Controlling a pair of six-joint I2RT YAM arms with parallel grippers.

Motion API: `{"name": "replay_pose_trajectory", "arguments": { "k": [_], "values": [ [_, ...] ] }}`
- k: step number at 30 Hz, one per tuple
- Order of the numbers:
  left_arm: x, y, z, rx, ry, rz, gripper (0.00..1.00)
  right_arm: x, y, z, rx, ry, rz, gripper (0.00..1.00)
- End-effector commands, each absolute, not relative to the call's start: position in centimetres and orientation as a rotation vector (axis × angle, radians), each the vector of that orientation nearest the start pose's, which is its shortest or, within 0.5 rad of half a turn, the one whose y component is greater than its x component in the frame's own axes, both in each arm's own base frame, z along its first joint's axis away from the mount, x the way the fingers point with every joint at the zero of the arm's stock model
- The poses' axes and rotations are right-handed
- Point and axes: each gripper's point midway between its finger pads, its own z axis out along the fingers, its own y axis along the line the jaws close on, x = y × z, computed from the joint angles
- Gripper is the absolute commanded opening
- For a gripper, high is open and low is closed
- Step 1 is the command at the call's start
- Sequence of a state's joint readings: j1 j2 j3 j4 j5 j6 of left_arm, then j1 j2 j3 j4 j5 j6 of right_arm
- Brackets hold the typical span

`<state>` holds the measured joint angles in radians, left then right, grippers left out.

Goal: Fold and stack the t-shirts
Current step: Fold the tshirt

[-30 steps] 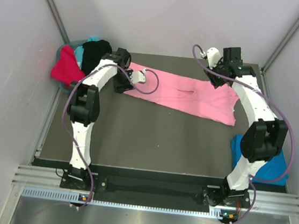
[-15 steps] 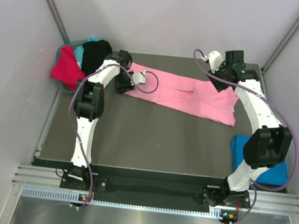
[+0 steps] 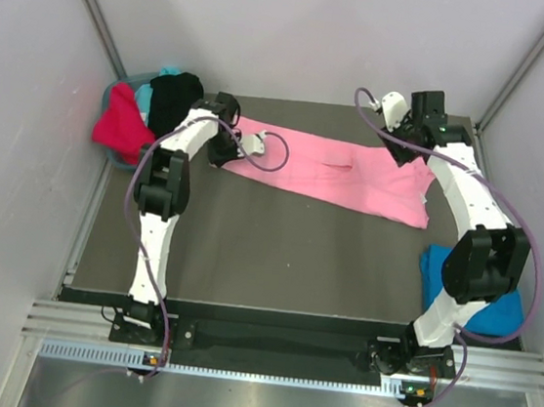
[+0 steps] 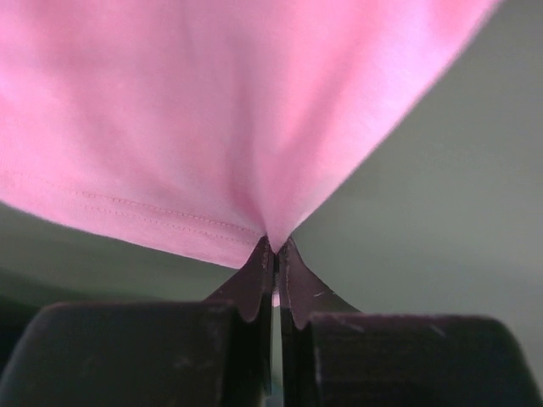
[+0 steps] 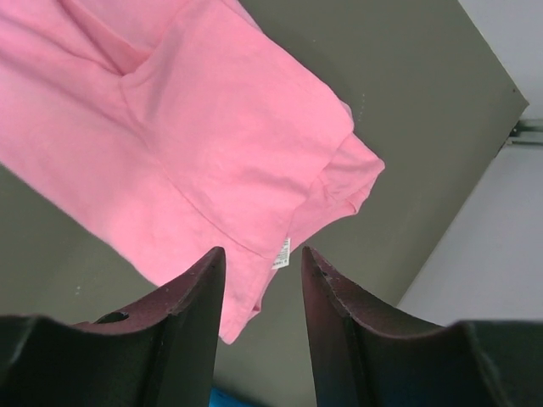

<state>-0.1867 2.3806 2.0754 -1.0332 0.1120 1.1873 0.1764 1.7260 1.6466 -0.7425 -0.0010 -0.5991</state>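
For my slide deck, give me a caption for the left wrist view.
Left pincer shut on the hem of the pink t-shirt over the dark table.

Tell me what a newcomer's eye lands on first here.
The pink t-shirt is stretched across the far half of the table, one end pinched in the shut left gripper. The right gripper hangs open over its other end, and a red, teal and black heap sits by the far left corner.

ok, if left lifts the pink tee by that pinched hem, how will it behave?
Likely floppy: the pink tee puckers into folds where the left gripper is shut on its hem, so it should drape, not hold shape. Probably light: it lies thin and flat on the table. A pull may bunch it rather than slide it whole.
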Motion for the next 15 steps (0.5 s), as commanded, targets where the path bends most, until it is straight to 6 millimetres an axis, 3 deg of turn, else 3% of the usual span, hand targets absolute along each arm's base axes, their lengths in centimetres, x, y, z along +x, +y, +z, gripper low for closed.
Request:
{"name": "replay_pose_trajectory", "arguments": {
  "k": [1,3,5,6,8,9,13,15],
  "values": [
    [43.3,-7.1,5.2,1.899,2.309,-0.154,0.00,47.7,3.4,21.5,-0.755,2.231,-0.250,0.41],
    [41.0,-7.5,5.8,1.920,2.322,-0.198,0.00,48.4,2.6,21.4,-0.700,2.244,-0.252,0.40],
    [37.5,-7.7,6.3,1.958,2.337,-0.234,0.00,48.8,1.4,20.0,-0.645,2.285,-0.240,0.40],
    [35.0,-7.4,5.5,1.995,2.380,-0.284,0.00,48.9,0.6,19.3,-0.622,2.308,-0.240,0.40],
    [32.6,-7.8,6.8,2.021,2.364,-0.287,0.00,48.9,0.1,17.3,-0.595,2.357,-0.205,0.41],
    [30.2,-7.4,6.1,2.052,2.401,-0.328,0.00,49.0,-0.7,16.6,-0.568,2.380,-0.197,0.40],
    [25.0,-6.9,7.4,2.109,2.429,-0.362,0.00,49.8,-0.9,13.1,-0.569,2.446,-0.142,0.40],
    [23.2,-6.9,7.5,2.129,2.455,-0.388,0.00,50.4,-0.6,12.7,-0.580,2.447,-0.128,0.40]
  ]
}}
